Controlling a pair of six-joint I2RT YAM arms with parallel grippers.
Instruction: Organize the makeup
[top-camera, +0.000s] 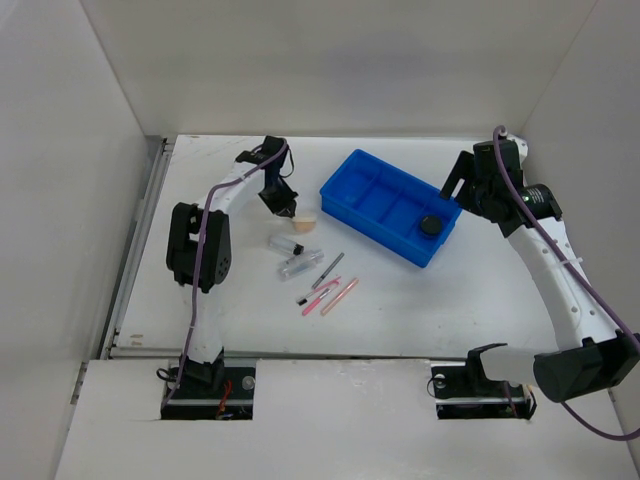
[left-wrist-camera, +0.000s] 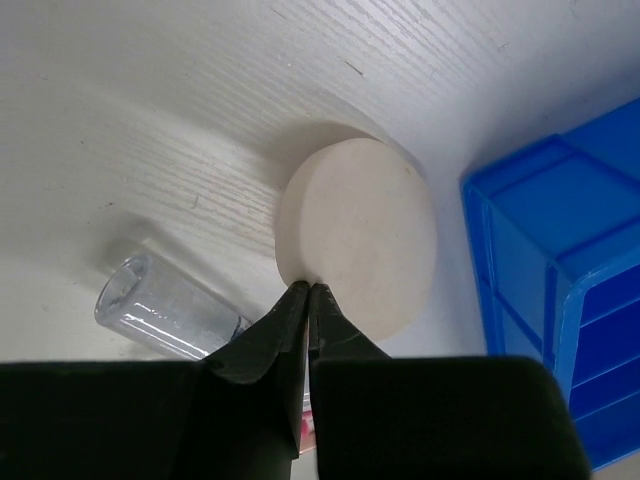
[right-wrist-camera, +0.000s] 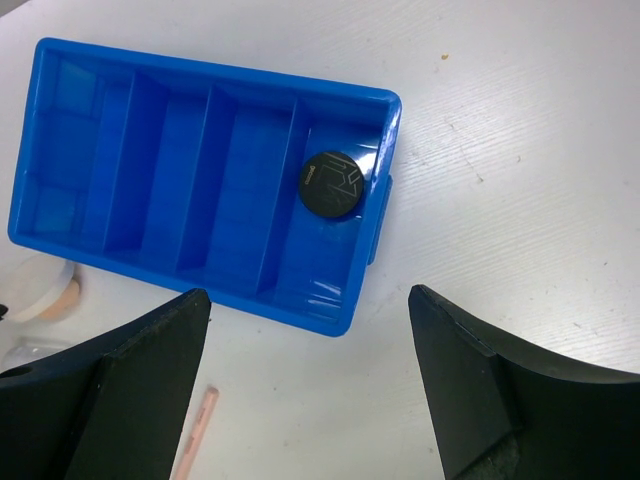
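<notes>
Left arm: the left end effector (left-wrist-camera: 307, 293) is shut tight, its two tips pressed together. It holds nothing. The tips touch the near edge of the sponge (left-wrist-camera: 355, 235).
Sponge spot: it lies on the table (left-wrist-camera: 150, 120), just beside the blue tray (left-wrist-camera: 560, 290), not in it.
Right arm: the right end effector (right-wrist-camera: 308, 298) is wide open and empty, up over the tray's near wall.
Already put away: the compact (right-wrist-camera: 333, 184) sits in the end part of the tray, on the right arm's side.
Left to do: one vial (top-camera: 284, 245), the other vial (top-camera: 298, 266), the brush (top-camera: 328, 270) and the pink sticks (top-camera: 328, 296) lie on the table near the sponge.
Step now: I think the sponge goes next.
How to do it well: open the tips first, wider than the sponge. Come down with one tip on each side of its middle. Squeeze softly, since it looks squishy. Lift straight up, then set it in an empty part of the tray.
Watch out: shut tips would only push the sponge away. The vial close by is round and could roll if bumped.
</notes>
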